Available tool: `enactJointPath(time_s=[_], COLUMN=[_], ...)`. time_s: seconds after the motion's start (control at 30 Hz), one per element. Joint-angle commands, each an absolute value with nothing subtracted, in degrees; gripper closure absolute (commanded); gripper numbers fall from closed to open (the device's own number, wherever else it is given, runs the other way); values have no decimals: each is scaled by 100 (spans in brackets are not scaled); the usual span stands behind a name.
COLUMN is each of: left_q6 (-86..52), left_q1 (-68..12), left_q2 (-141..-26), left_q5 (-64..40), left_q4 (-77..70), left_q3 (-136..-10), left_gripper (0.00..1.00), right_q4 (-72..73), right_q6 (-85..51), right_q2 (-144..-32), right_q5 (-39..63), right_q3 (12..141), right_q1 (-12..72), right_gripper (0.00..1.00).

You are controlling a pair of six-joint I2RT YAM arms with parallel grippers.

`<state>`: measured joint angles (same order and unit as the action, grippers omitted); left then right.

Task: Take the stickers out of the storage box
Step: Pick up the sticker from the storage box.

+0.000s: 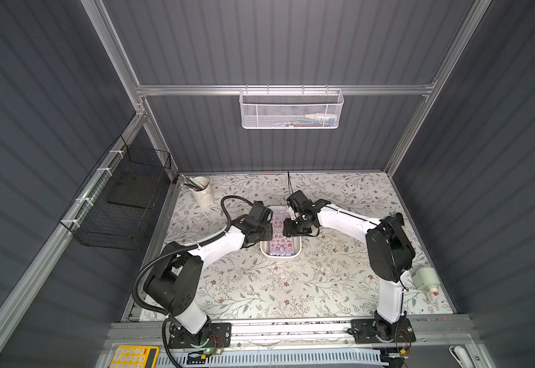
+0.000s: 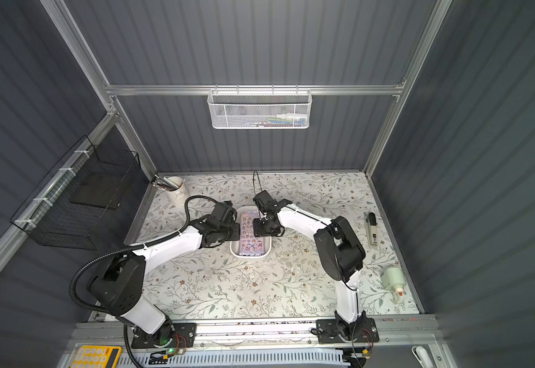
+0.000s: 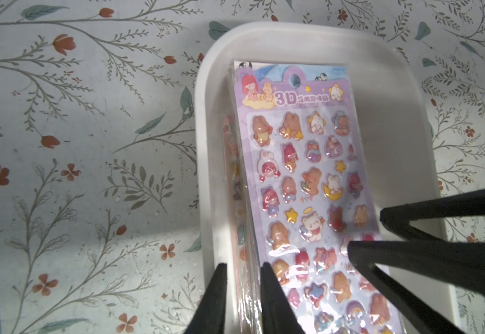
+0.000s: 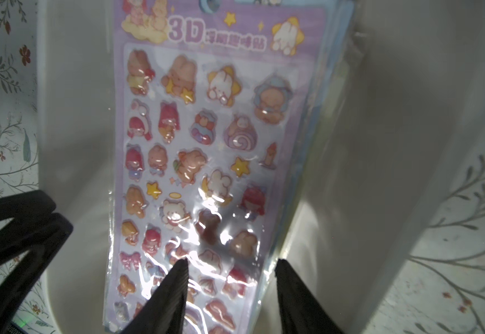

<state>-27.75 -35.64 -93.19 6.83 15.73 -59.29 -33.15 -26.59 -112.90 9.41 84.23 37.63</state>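
Table (image 1: 260,286): floral top; the box sat at its middle, between both arms.
Box (image 3: 394,130): white and shallow; it held all the stickers, none out yet.
Stickers (image 3: 307,179): one stack, purple sheet on top, lying nearer one long wall.
Handling: probably light, floppy and slick in glossy sleeves, so sheets might slide apart; best pinched across a long edge.
Left gripper (image 3: 244,269): fingers nearly together astride one long edge; whether it gripped could not be told.
Right gripper (image 4: 232,261): fingers about half apart over the other edge, clamping nothing.
Writing: "3D" on the top sheet; the rest was unreadable.
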Motion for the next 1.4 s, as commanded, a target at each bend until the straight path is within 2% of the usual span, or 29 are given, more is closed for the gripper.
enactJointPath(time_s=[0.0, 0.47, 0.8, 1.03, 1.37], left_q6=[-2866, -2848, -2840, -2855, -2906], left_q1=[-3529, -3533, -3533, -3533, -3533], left_q2=[-9404, -9510, -9492, -9544, -9624], left_q5=[654, 617, 604, 599, 545], left_q4=[1663, 1635, 1689, 1679, 1601], left_q3=[-5810, -5844, -5922, -5924, -5888], left_gripper=[76, 76, 76, 77, 77], right_q4=[-3275, -2632, -3118, -2954, -2611], right_q6=[-2741, -2944, -2769, -2867, -3003], right_q2=[-11368, -11225, -11280, -11452, -11448], right_q5=[1135, 2084, 1126, 1498, 1868], right_q3=[8527, 8194, 8357, 8384, 8264], right_q1=[3700, 3611, 3576, 3577, 3549], right_gripper=[50, 61, 54, 54, 60])
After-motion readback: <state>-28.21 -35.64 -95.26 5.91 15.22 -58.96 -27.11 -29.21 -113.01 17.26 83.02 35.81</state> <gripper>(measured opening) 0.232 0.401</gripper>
